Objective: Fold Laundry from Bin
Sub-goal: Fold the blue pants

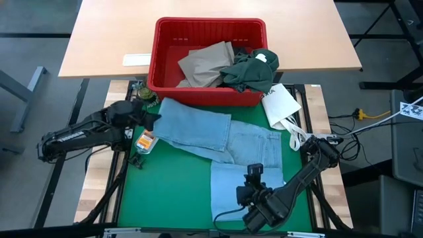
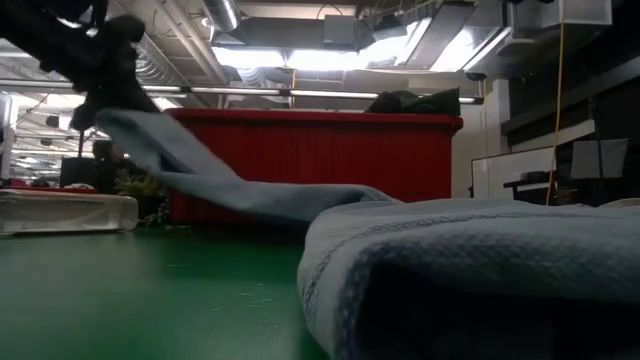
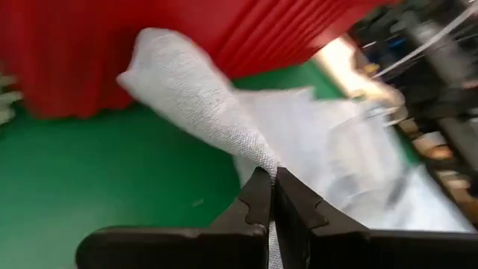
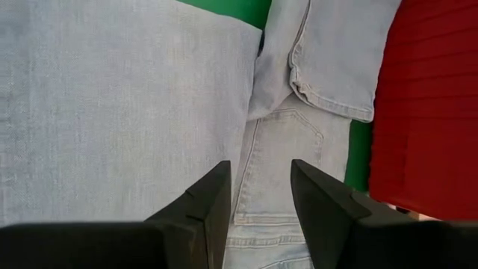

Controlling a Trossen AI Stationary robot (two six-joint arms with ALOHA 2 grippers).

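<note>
the left gripper (image 3: 269,183) pinches the light blue jeans (image 1: 218,135) at a leg end, lifted beside the red bin (image 1: 207,59). the right gripper (image 4: 260,179) hovers half open over them. two garments sit in the bin.

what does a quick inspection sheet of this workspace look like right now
surface: green mat, partly bare
job's things: light blue jeans spread on mat; red bin holds tan trousers, dark green garment over its rim
clutter: white packet beside bin; small orange item near left arm
grippers: left tool shut on jeans hem, lifting it; right tool open above jeans
cables: yellow cable on floor right of the table
surroundings: wooden table behind bin
</note>
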